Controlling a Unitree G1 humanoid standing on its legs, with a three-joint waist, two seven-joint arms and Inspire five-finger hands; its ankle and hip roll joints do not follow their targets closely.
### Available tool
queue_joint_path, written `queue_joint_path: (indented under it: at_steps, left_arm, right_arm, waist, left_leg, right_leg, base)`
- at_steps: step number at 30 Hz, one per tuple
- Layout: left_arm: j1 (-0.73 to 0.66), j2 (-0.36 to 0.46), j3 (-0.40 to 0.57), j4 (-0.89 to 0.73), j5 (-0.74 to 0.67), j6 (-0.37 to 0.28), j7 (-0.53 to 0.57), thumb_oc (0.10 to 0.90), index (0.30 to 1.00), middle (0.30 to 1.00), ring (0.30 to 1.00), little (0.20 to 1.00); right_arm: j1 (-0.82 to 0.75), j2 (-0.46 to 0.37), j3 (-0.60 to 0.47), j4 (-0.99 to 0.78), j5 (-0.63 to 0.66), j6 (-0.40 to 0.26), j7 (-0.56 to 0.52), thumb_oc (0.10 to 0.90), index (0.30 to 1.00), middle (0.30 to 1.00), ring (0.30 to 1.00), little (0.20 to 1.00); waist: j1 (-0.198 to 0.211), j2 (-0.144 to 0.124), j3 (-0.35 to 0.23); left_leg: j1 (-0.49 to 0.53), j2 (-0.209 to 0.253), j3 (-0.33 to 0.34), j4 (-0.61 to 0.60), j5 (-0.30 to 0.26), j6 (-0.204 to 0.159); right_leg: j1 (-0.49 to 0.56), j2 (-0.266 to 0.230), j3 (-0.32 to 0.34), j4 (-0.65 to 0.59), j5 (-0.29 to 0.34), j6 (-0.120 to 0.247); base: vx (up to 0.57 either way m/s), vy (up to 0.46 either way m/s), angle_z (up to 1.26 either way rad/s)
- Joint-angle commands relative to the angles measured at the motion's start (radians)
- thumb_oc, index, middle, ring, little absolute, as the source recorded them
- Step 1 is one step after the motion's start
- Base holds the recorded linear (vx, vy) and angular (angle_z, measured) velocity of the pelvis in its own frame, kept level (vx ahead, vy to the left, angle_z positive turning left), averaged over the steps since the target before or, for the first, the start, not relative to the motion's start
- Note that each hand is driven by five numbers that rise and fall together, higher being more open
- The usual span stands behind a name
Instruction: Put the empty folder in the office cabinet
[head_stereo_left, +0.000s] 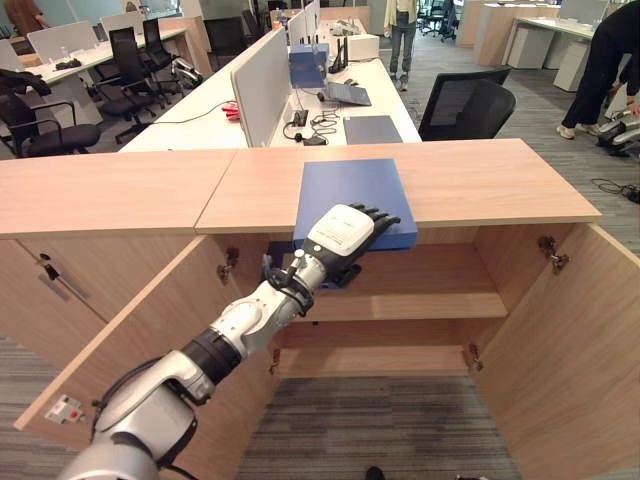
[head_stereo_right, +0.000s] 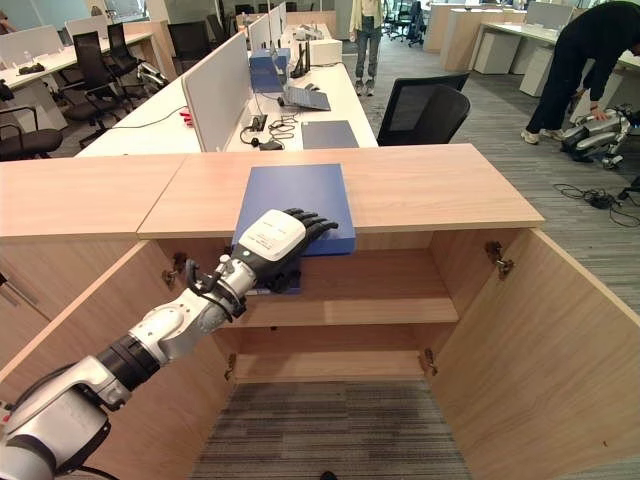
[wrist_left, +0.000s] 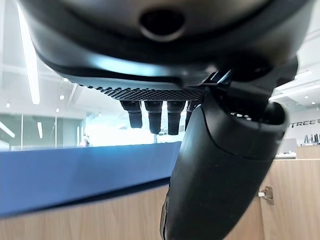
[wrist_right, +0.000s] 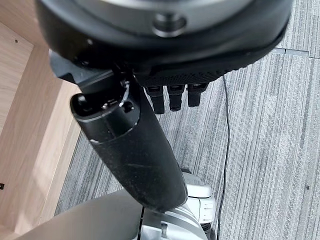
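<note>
Open at the blue folder's front edge, the left hand (head_stereo_left: 345, 232) lays fingers on top and, it seems, thumb underneath. It lies on the cabinet top (head_stereo_left: 480, 180), overhanging. A weak pinch could drop it before the shelf (head_stereo_left: 420, 305). The right hand (wrist_right: 172, 95) hangs over carpet, fingers loose.

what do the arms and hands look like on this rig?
Left arm: silver-grey shell segments with black joints between them and a black cable running along the forearm. Left hand: dark fingers and a white plate on its back with small print. Right hand: all black, a smooth thick thumb, a finely dotted palm edge and a row of short ribbed fingers.
</note>
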Motion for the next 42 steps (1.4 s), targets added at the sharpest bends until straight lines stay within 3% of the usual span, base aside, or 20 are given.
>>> queue_joint_path:
  at_steps: [1,15,16,19,27,42]
  left_arm:
    - [-0.24,-0.029,0.045,0.098,0.031,0.04,0.104,0.8,0.9,0.9,0.9,0.9]
    - [-0.264,-0.057,0.036,0.293,0.085,0.12,0.143,0.8,0.9,0.9,0.9,0.9]
    - [-0.264,-0.06,0.038,0.313,0.084,0.128,0.145,0.742,0.813,0.813,0.813,0.813]
    - [-0.265,-0.069,0.043,0.361,0.076,0.14,0.156,0.4,0.3,0.3,0.3,0.3]
    - [-0.269,-0.067,0.055,0.444,0.051,0.16,0.211,0.4,0.3,0.3,0.3,0.3]
    - [-0.244,-0.06,0.047,0.424,0.023,0.146,0.23,0.4,0.3,0.3,0.3,0.3]
  right_arm:
    - [-0.053,-0.04,0.023,0.035,-0.034,-0.023,-0.006,0.8,0.9,0.9,0.9,0.9]
    - [-0.064,-0.035,0.037,0.042,-0.023,-0.025,-0.014,0.8,0.9,0.9,0.9,0.9]
    - [-0.064,-0.035,0.038,0.043,-0.023,-0.024,-0.014,0.8,0.9,0.9,0.9,0.9]
    - [-0.061,-0.033,0.041,0.043,-0.019,-0.026,-0.016,0.8,0.9,0.9,0.9,0.9]
    - [-0.058,-0.032,0.048,0.045,-0.011,-0.034,-0.022,0.8,0.9,0.9,0.9,0.9]
    - [-0.06,-0.027,0.044,0.062,-0.01,-0.038,-0.04,0.8,0.9,0.9,0.9,0.9]
  waist:
    - [0.001,-0.009,-0.025]
    - [0.0,-0.008,-0.026]
    - [0.0,-0.009,-0.025]
    - [-0.003,-0.009,-0.028]
    - [-0.008,-0.008,-0.033]
    - [-0.007,-0.01,-0.038]
  left_leg:
    - [-0.039,-0.024,-0.047,-0.008,-0.045,-0.023]
    - [-0.037,-0.028,-0.043,-0.008,-0.049,-0.021]
    - [-0.035,-0.028,-0.043,-0.008,-0.05,-0.021]
    - [-0.03,-0.027,-0.043,-0.008,-0.059,-0.021]
    - [-0.027,-0.026,-0.037,-0.008,-0.062,-0.022]
    - [-0.022,-0.028,-0.04,-0.008,-0.066,-0.022]
  right_leg:
    - [0.128,0.022,-0.008,0.01,-0.16,0.053]
    - [0.126,0.023,-0.005,0.009,-0.158,0.054]
    - [0.128,0.023,-0.006,0.009,-0.159,0.054]
    - [0.133,0.023,-0.005,0.009,-0.168,0.054]
    - [0.134,0.022,-0.003,0.009,-0.17,0.055]
    - [0.138,0.023,-0.007,0.009,-0.171,0.056]
  base:
    - [0.0,0.0,0.0]
    - [0.0,0.0,0.0]
    - [0.0,0.0,0.0]
    - [0.0,0.0,0.0]
    - [0.0,0.0,0.0]
    - [0.0,-0.001,0.0]
